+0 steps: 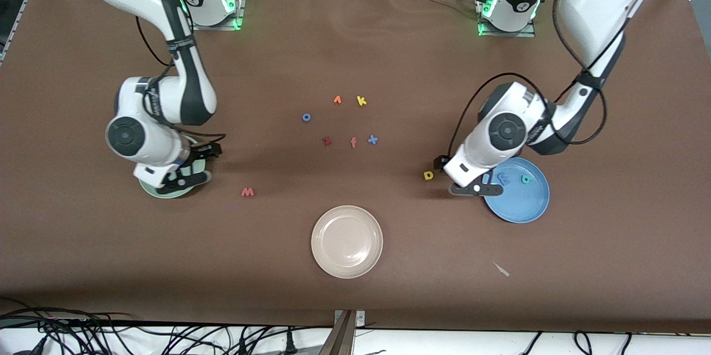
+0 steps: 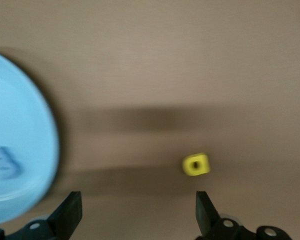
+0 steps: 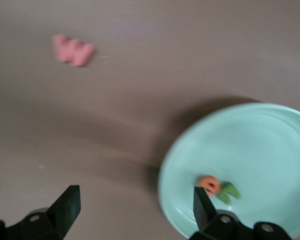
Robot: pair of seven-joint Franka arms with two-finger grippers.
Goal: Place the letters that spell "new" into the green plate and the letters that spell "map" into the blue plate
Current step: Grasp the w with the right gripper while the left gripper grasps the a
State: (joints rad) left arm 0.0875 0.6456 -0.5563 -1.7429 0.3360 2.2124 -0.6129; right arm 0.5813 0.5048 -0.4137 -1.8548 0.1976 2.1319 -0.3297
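Observation:
The green plate (image 1: 161,191) lies toward the right arm's end of the table, with the orange e (image 3: 209,184) and green n (image 3: 229,191) in it. My right gripper (image 1: 197,166) hangs open and empty over that plate's rim (image 3: 135,200). The red-pink w (image 1: 247,192) lies on the table beside the plate (image 3: 72,49). The blue plate (image 1: 522,205) holds the blue m (image 1: 504,179) and teal p (image 1: 526,179). My left gripper (image 1: 460,176) is open and empty over the table (image 2: 137,205), between the blue plate (image 2: 20,125) and the yellow a (image 1: 428,175) (image 2: 196,164).
A beige plate (image 1: 347,241) sits near the table's front edge at the middle. Loose letters lie mid-table: an orange one (image 1: 337,100), yellow k (image 1: 361,101), blue o (image 1: 306,117), dark red z (image 1: 326,141), orange-pink f (image 1: 353,143), blue x (image 1: 372,140). A small scrap (image 1: 501,269) lies nearer the camera than the blue plate.

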